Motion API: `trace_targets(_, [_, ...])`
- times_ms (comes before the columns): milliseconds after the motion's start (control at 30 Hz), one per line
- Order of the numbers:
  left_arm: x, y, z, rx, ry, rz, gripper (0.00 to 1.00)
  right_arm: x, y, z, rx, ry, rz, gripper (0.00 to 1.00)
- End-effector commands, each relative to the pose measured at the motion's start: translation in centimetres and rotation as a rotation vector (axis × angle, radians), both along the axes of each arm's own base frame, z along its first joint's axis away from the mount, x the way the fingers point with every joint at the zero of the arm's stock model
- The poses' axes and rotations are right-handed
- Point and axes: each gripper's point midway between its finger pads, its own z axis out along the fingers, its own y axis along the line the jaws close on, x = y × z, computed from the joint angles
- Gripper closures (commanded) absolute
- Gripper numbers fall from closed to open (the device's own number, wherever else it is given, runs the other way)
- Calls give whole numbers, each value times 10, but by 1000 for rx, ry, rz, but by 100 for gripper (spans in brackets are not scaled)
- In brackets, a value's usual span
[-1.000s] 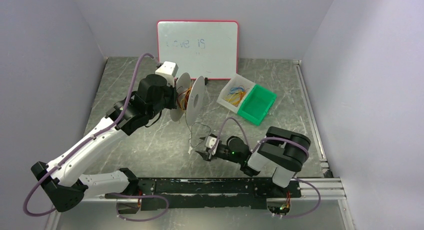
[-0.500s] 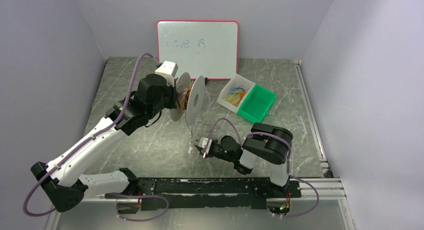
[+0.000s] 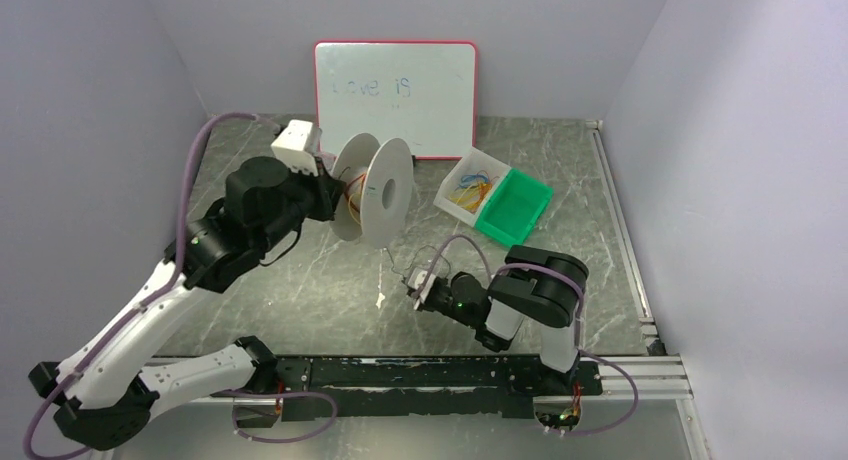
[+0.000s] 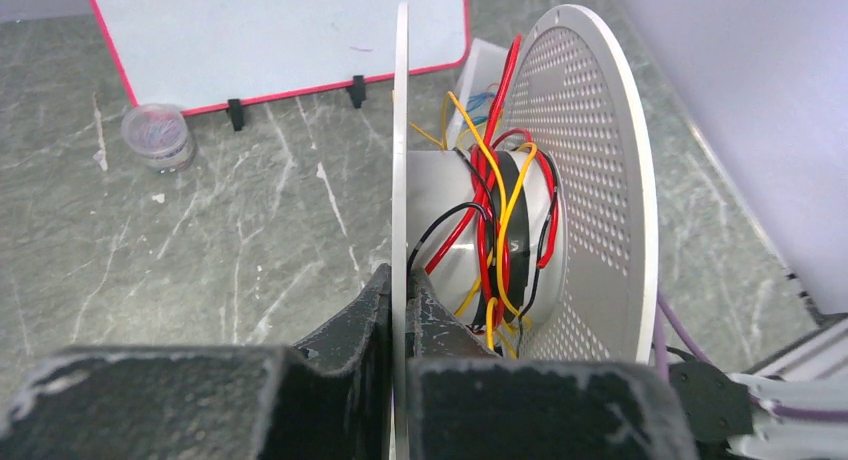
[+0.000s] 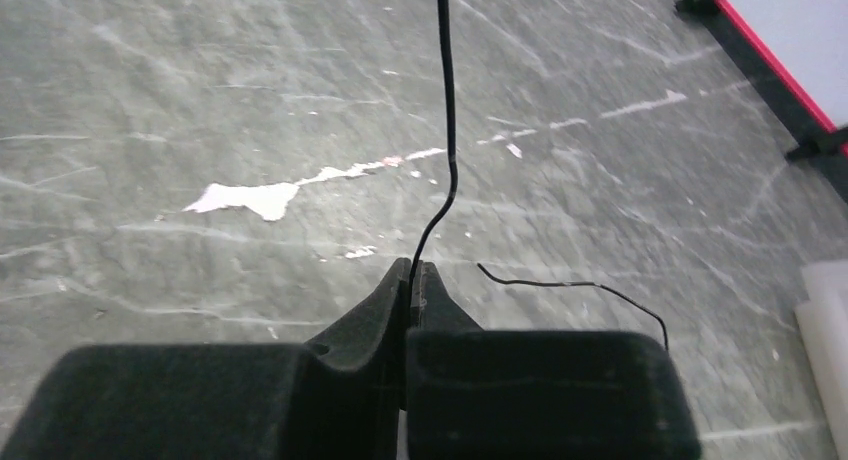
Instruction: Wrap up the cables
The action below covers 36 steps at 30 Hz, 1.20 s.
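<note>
The left arm's black fingers point(image 4: 390, 300) are squeezed shut on the thin edge of one round side of a pale grey spool with two flat round sides point(image 4: 590, 180). The spool is held up on its edge above the grey stone-look worktop point(image 3: 300, 280), near a white board with a red frame point(image 3: 395, 85). Thin red, yellow and black cables point(image 4: 500, 230) loop loosely round the middle of the spool, between its two sides. One thin black cable point(image 5: 445, 130) leads from the spool's side down to the right arm's black fingers point(image 5: 404, 285). Those fingers are pressed shut on it, low over the worktop. A short loose end curls out beside them. Farther back sits a green box point(image 3: 515, 208), touching a see-through box point(image 3: 465, 185) with coloured wires inside.
</note>
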Motion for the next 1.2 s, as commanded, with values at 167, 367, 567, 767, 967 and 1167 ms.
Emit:
trace_targets(167, [-35, -6, 70, -294, -145, -132, 93, 36, -26, 35, 184, 91, -159, 100])
trace_targets(367, [-56, -21, 77, -335, -160, -273, 93, 60, -36, 37, 205, 259, -225, 100])
trace_targets(567, [-63, -24, 67, -307, -146, -320, 93, 84, -53, 52, 234, 361, -320, 100])
trace_targets(767, [-69, -26, 67, -250, -175, -378, 93, 103, -77, 73, 267, 425, -406, 100])
trace_targets(967, [-65, -31, 53, -152, -169, -416, 93, 115, -104, 87, 270, 485, -536, 100])
trace_targets(1167, [-62, -37, 30, -44, -161, -470, 93, 119, -122, 117, 283, 510, -629, 100])
